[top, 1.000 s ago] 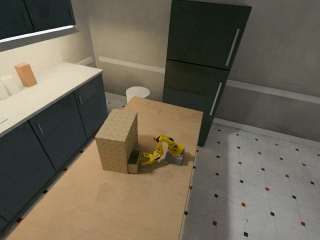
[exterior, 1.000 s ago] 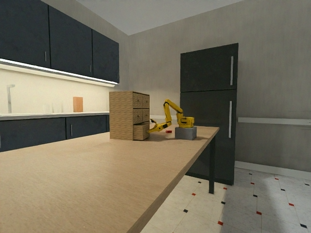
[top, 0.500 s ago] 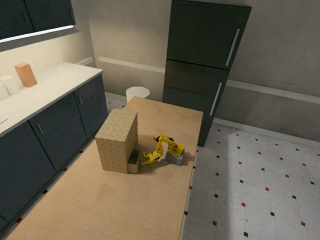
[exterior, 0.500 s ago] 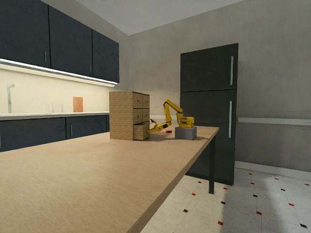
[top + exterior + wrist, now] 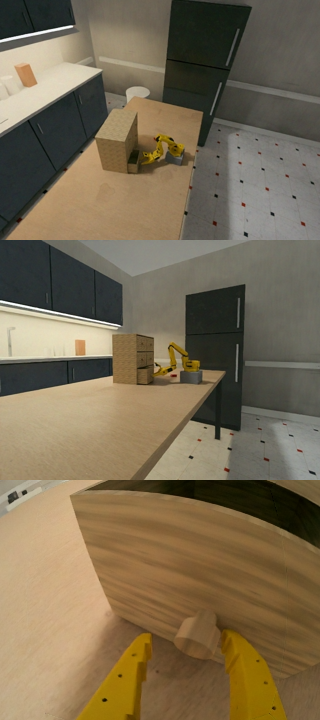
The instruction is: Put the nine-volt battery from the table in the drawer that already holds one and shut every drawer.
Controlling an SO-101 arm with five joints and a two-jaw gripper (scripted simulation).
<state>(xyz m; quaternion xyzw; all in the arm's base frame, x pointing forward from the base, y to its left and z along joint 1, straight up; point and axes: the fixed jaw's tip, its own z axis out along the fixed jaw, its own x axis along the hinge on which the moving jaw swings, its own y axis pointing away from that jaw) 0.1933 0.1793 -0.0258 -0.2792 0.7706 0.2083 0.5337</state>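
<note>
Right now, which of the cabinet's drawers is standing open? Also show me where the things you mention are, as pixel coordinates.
The bottom drawer (image 5: 133, 167) (image 5: 145, 376) (image 5: 200, 565) at the cabinet's near end: its front juts out past the others, and its interior shows from above.
</note>
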